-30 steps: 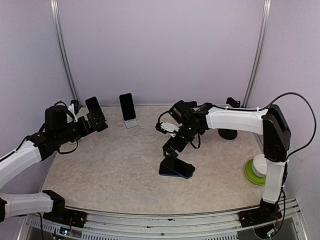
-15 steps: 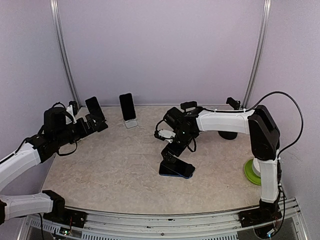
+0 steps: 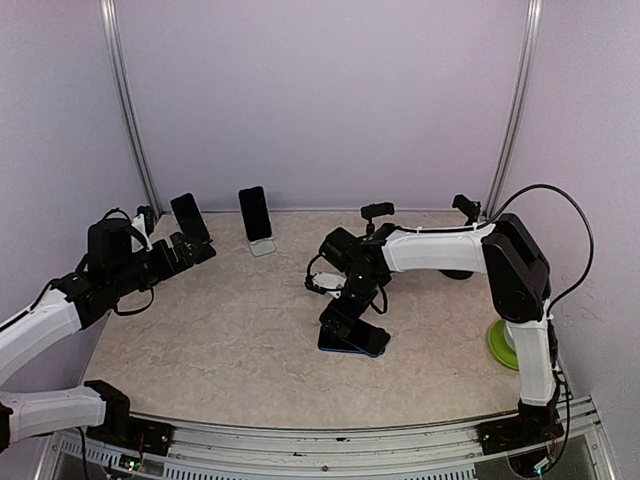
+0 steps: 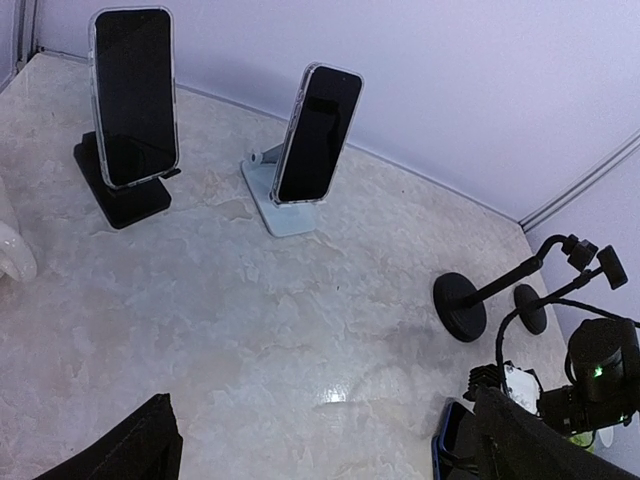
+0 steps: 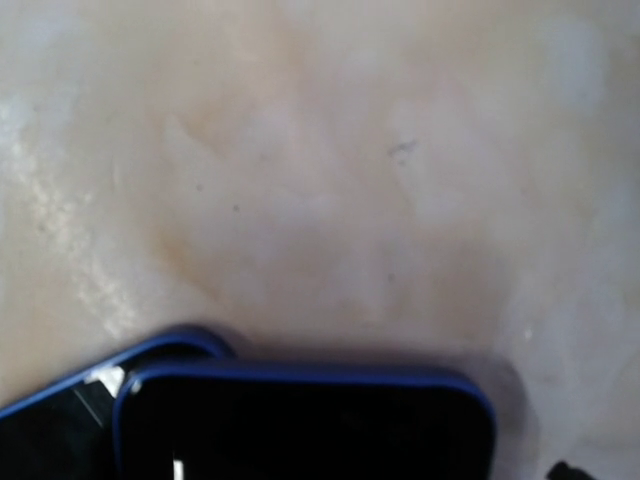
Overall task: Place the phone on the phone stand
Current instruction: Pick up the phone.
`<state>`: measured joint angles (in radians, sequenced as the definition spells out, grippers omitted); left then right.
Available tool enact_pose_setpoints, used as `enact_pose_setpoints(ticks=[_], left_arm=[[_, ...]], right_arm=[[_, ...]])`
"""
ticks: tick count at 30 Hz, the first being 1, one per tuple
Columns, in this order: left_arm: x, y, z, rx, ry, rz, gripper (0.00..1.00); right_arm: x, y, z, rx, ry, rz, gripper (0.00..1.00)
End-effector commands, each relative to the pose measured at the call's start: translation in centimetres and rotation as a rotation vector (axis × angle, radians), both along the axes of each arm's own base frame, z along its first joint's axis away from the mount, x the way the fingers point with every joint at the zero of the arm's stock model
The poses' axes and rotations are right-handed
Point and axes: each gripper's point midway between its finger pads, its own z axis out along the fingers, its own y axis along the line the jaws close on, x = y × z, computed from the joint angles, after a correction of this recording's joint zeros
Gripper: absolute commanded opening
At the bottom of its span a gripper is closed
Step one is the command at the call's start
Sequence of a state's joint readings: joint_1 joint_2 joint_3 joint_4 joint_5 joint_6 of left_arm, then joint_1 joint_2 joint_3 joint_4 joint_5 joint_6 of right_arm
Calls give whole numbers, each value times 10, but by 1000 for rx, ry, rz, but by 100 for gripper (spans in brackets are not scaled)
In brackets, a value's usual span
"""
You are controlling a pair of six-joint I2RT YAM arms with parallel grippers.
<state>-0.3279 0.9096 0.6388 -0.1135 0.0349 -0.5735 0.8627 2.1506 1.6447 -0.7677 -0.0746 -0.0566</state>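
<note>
Table: walls are closing the back, left and right edges, and a rail is running along the near edge. Bare surface is lying open across the left-centre and in front of the arms.

The phone is lying flat, dark face up, a little right of centre and well apart from every edge. Its long axis is running left to right, the right end sitting slightly nearer the rail.

The right gripper is hanging just over the phone's left end, jaws spread wide and clamping nothing. In the right wrist view a second blue-rimmed edge is showing at lower left; what it is cannot be told.

The left gripper is hovering near the left wall, fingers wide apart and empty.

At the back left, a black stand and a white stand are each carrying an upright handset. Two gooseneck stands are standing at the back right. A green plate is sitting by the right edge.
</note>
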Motion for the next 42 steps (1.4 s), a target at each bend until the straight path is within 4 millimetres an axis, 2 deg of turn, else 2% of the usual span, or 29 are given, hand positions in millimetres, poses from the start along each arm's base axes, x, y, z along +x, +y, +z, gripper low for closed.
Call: enact_pose_setpoints(ticks=[1, 9, 12, 16, 19, 24, 30, 35, 42], left_arm=[[-2, 5, -3, 26, -5, 13, 99], [-2, 6, -4, 31, -4, 19, 99], [-2, 7, -5, 34, -2, 23, 99], [-3, 8, -5, 33, -3, 25, 99], [-3, 9, -5, 35, -3, 27, 99], [-3, 8, -4, 33, -5, 27, 99], [-2, 7, -4, 31, -4, 23, 99], [-2, 7, -5, 31, -4, 18, 99], [-2, 5, -4, 25, -3, 10, 99]], right_arm=[[-4, 1, -10, -28, 13, -5, 100], [-8, 4, -16, -22, 41, 11, 100], [-8, 4, -19, -25, 43, 8, 97], [-7, 7, -17, -16, 43, 2, 88], [-7, 9, -16, -9, 50, -1, 76], [-5, 8, -14, -24, 44, -13, 65], [2, 14, 4, 13, 2, -23, 59], [7, 21, 25, 70, -42, -21, 59], [7, 30, 38, 132, -59, -9, 60]])
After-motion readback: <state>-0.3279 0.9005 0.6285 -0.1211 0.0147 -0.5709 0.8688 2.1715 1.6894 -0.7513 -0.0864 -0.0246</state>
